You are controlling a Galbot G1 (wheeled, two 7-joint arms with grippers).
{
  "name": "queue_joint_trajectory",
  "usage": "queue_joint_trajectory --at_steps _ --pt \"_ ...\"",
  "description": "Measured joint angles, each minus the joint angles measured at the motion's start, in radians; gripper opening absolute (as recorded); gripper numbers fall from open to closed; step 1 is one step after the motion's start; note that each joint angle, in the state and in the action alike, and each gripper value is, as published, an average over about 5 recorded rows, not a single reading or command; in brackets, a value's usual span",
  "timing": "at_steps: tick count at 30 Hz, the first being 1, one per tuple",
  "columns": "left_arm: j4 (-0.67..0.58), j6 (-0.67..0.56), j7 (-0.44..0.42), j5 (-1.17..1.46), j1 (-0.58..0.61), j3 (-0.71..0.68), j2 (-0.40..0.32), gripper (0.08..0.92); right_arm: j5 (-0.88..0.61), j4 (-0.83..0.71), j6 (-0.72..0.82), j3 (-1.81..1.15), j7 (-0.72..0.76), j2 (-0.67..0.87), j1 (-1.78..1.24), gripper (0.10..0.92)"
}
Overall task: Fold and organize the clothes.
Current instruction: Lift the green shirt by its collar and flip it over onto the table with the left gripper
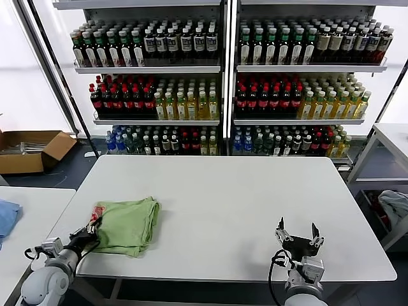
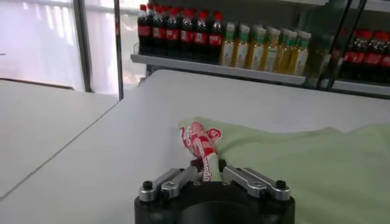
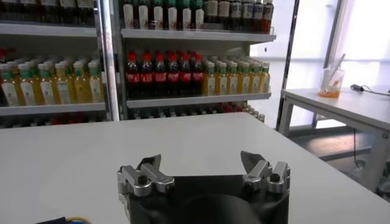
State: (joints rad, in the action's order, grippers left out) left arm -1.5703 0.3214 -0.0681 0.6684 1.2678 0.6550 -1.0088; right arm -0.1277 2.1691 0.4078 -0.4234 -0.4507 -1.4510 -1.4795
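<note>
Head view: my left hand [image 1: 88, 234] pinches the left edge of the polo shirt [image 1: 127, 224], which lies as a folded green bundle on the white worktop [image 1: 242, 204], close to its left edge and toward the near side. The left wrist view shows my fingers pressed together on a bunched scrap of the red-and-white print [image 2: 204, 146], which pokes out where the cloth meets the hand, with the plain green side spreading away across the worktop. My right hand [image 1: 298, 237] waits spread and empty over the near edge toward the right corner, well apart from the shirt. By my judgement the folding is largely done: the garment sits compact, though its edges look uneven and the printed corner is not yet tucked, so tidying and final placement remain.
</note>
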Motion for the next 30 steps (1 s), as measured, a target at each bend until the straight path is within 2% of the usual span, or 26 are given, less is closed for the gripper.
queue_joint_trajectory --at_steps 6,18,23,30 --pt "0.032 -0.015 -0.002 0.014 -0.002 0.067 0.05 0.144 -0.006 -0.009 0.003 0.007 0.001 0.008 0.012 0.823" --pt "0.084 -0.057 -0.007 0.02 -0.03 0.211 0.224 0.144 -0.016 -0.022 0.003 0.014 0.002 0.015 0.029 0.823" --pt "0.062 -0.064 -0.009 0.003 -0.021 0.219 0.232 0.144 -0.019 -0.022 0.003 0.006 0.002 0.018 0.025 0.823" --pt "-0.031 -0.054 0.011 -0.019 -0.008 0.158 0.177 0.144 -0.016 -0.024 -0.005 -0.012 0.0 0.014 0.007 0.823"
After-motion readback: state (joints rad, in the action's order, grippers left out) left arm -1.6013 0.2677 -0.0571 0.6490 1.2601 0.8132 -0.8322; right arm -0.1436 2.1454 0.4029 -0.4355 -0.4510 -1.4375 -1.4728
